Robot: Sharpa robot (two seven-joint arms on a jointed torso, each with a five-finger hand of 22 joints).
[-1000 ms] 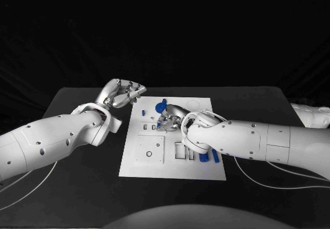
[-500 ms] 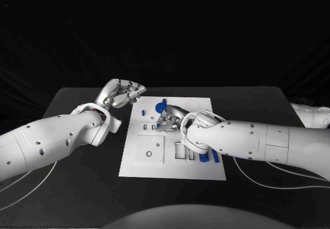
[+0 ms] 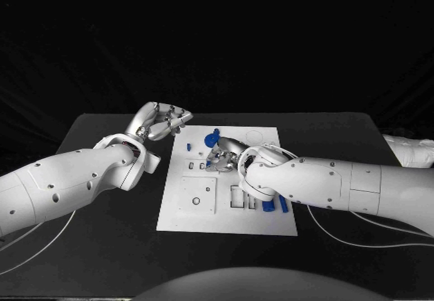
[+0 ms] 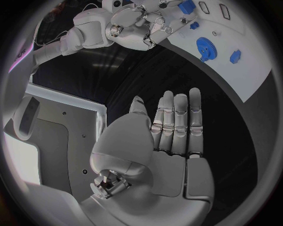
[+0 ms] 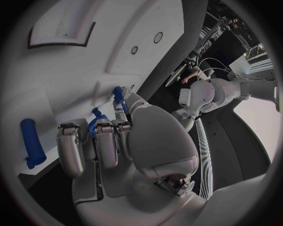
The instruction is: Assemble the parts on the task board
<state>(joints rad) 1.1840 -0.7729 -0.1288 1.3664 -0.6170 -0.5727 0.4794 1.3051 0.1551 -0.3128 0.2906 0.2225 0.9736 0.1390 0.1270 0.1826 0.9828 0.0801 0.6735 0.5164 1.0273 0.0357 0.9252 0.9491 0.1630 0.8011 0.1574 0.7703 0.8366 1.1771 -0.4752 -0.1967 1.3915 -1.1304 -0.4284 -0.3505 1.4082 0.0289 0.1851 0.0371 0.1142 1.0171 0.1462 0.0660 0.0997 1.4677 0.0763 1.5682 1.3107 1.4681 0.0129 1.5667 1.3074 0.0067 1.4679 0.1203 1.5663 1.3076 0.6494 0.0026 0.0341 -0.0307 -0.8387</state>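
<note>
The white task board lies in the middle of the table. My right hand is low over the board's middle, fingers curled, pinching a small blue part between thumb and a finger against the board. The left wrist view also shows that right hand with the blue part at its fingertips. A blue gear sits at the board's far side, a small blue peg to its left. My left hand hovers off the board's far left corner, its fingers straight and holding nothing.
Two long blue parts lie at the board's near right, under my right forearm; one of them shows in the right wrist view. A square recess and narrow slots mark the board's near half. Black table surrounds it.
My right hand has shifted only very slightly over the board's middle. My left hand stays where it was.
</note>
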